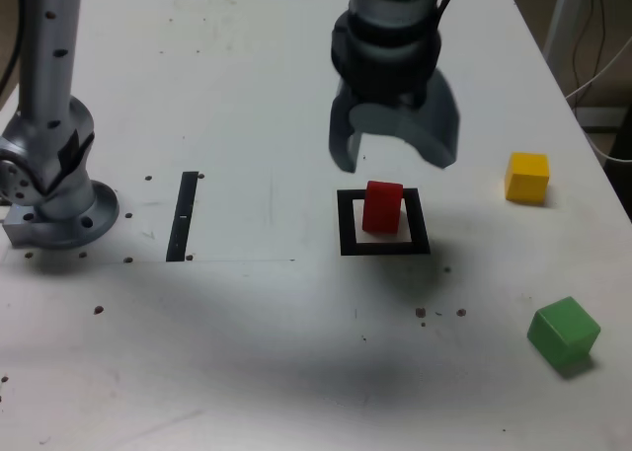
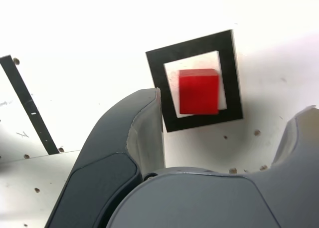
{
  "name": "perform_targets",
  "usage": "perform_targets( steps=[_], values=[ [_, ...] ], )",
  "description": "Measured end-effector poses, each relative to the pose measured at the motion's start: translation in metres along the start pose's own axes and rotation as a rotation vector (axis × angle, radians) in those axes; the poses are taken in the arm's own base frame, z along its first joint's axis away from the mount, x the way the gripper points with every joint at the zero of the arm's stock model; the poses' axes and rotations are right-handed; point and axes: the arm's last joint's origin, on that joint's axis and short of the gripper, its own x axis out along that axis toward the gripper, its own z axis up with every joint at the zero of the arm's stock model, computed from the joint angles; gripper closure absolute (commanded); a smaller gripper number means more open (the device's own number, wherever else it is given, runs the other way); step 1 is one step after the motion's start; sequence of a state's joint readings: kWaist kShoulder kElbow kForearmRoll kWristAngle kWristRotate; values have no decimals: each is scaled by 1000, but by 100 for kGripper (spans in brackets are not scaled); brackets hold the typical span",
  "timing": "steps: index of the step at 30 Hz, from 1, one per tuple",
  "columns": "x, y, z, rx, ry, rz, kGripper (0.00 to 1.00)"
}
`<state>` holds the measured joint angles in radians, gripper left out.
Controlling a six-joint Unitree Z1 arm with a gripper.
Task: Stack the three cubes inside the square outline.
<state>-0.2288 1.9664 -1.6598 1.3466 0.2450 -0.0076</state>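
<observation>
Tool (image 1: 393, 153) hangs spread above red cube (image 1: 382, 206) inside square outline (image 1: 348, 236).

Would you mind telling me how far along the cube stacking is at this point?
Done: the red cube sits inside the square outline, though it overlaps the frame's inner edge in the wrist view. In hand: nothing; the hand hangs open above the red cube, apart from it. Left: the yellow cube and green cube lie loose on the table at the exterior view's right, neither stacked yet.
</observation>
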Motion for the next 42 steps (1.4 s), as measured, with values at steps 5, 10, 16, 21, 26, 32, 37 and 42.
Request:
perform_targets(
  steps=[5, 10, 16, 21, 26, 32, 37, 42],
  values=[
    [-15, 4, 7, 50, -53, 1, 0],
    [-26, 17, 27, 108, -79, 4, 0],
    [-28, 39, 52, 142, -80, 8, 0],
    [-17, 61, 77, 160, -81, 15, 0],
    [1, 77, 90, 165, -52, 36, 1],
    [14, 84, 99, 166, -38, 29, 4],
    [32, 84, 111, 166, -22, 6, 7],
    [37, 84, 119, 162, -39, 9, 9]
  ],
)
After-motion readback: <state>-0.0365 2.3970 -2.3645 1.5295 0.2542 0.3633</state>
